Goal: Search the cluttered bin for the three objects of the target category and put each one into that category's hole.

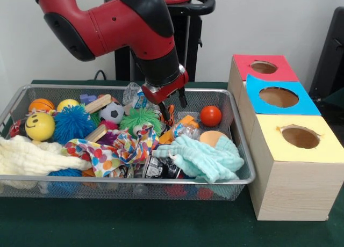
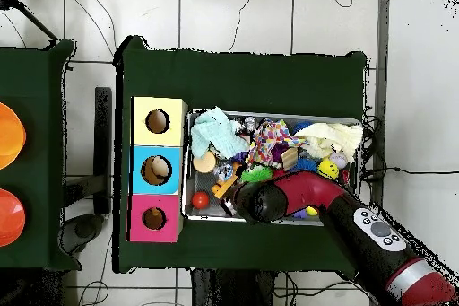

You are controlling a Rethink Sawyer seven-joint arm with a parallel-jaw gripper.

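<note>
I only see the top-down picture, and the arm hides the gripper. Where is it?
Observer: The gripper hangs low over the back of the bin, next to the green spiky ball.
Operator: Is anything peeking out by the mint cloth?
Observer: Yes, a crushed can lies beside the cloth, at the wall nearest the front camera.
Operator: Does the yellow ball have a face?
Observer: Yes, the yellow ball has a smiley on it.

bin: wire mesh metal | boxes: pale wood | towel: soft cloth | table: matt green cloth
</note>
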